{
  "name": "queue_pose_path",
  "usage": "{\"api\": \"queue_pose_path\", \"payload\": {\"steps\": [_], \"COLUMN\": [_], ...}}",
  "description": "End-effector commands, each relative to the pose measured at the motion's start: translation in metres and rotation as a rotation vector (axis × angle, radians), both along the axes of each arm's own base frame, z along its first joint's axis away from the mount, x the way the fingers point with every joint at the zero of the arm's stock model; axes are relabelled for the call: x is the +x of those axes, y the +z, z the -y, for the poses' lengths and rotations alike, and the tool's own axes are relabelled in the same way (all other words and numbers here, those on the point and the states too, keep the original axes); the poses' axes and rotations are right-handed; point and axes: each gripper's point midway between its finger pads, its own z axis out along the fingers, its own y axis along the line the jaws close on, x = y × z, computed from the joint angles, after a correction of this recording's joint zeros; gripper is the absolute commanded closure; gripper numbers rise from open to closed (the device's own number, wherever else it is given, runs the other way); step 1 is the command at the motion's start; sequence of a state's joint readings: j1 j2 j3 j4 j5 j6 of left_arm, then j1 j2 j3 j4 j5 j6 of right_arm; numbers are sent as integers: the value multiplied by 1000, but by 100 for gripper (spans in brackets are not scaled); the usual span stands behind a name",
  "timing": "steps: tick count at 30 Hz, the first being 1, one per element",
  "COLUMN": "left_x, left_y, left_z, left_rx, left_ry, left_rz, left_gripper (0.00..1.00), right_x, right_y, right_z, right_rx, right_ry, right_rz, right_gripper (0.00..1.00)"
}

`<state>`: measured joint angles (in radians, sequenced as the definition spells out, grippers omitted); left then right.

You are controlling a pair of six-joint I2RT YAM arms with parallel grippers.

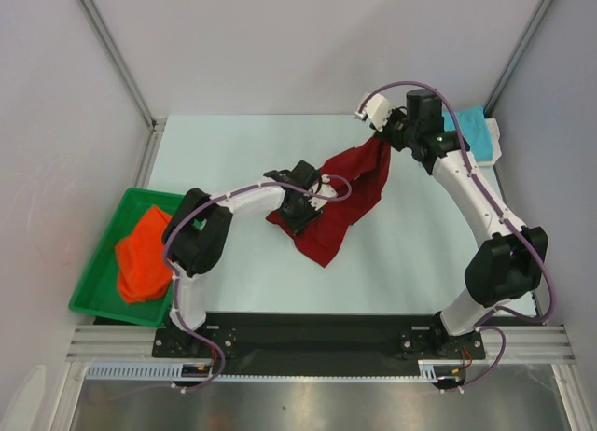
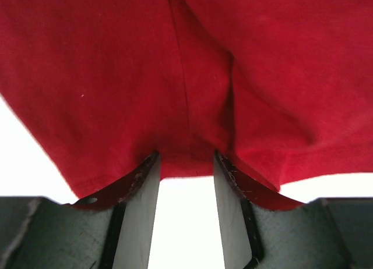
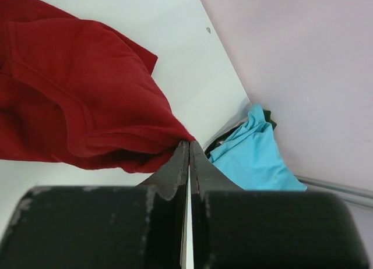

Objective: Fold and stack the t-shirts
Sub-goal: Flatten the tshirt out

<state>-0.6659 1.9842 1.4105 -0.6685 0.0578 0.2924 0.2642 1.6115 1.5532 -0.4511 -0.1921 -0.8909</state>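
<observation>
The dark red t-shirt [image 1: 350, 193] hangs from my right gripper, its lower end on the middle of the table. My right gripper [image 1: 381, 140] is shut on its upper edge, with cloth [image 3: 76, 106] pinched at the fingertips [image 3: 189, 142]. Near the middle of the table, my left gripper [image 1: 297, 207] is open. In the left wrist view the red cloth [image 2: 116, 77] lies beneath both fingertips and its hem crosses the gap [image 2: 185, 158]. A bright orange t-shirt [image 1: 145, 254] lies crumpled in the green tray. A turquoise t-shirt [image 1: 469, 128] [image 3: 256, 155] sits at the back right corner.
The green tray [image 1: 93, 286] stands at the table's left edge beside the left arm's base. White walls and metal posts close in the back and both sides. The turquoise t-shirt rests on a white thing [image 1: 492, 144] by the right wall.
</observation>
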Motion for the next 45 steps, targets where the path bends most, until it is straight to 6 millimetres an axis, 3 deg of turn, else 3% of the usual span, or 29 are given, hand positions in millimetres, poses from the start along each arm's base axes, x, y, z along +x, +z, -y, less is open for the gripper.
{"api": "queue_pose_path", "payload": {"steps": [1,4,5,8,11,14,15,17,19,27,29,30,31,32,34,36,39,41,42,45], "left_x": [17,19,19,22,28,36,38,39,42,34,25,17,8,-1,-14,-30,-44,-40,-36,-21], "left_y": [3,2,3,12,29,69,88,109,130,173,187,185,188,205,216,244,262,258,244,217], "left_z": [5,6,6,7,2,-5,-8,-12,-19,-36,-43,-47,-52,-59,-70,-81,-91,-99,-103,-104], "left_rx": [0,-1,-2,-9,-11,-23,-44,-58,-65,-64,-76,-73,-68,-91,-95,-142,-179,-141,-94,-64], "left_ry": [-11,-20,-23,-25,-10,-2,1,-8,1,-3,-4,-19,-33,-33,-51,-56,-50,-28,-23,8], "left_rz": [42,40,41,58,104,209,250,297,345,417,444,433,426,463,492,569,630,646,632,585], "left_gripper": [53,60,71,90,89,89,90,98,100,100,100,100,100,99,99,100,100,100,100,100], "right_x": [-3,-2,-2,-1,0,1,1,1,2,-4,-13,-26,-37,-46,-82,-118,-145,-150,-149,-133], "right_y": [30,28,28,29,27,25,25,22,21,25,30,44,44,48,66,81,74,58,44,28], "right_z": [3,6,6,8,8,10,10,10,9,12,15,18,19,20,21,23,23,34,36,49], "right_rx": [35,33,35,39,40,38,43,44,49,58,110,143,167,192,253,320,408,433,452,512], "right_ry": [-4,-11,-14,-22,-21,-26,-28,-29,-32,-42,-63,-62,-48,-56,-30,-26,-65,-144,-173,-245], "right_rz": [74,70,72,74,70,66,65,59,55,50,26,35,7,3,19,32,-29,-61,-93,-133], "right_gripper": [100,100,100,100,100,100,100,100,100,100,100,100,100,100,100,100,100,100,100,100]}}
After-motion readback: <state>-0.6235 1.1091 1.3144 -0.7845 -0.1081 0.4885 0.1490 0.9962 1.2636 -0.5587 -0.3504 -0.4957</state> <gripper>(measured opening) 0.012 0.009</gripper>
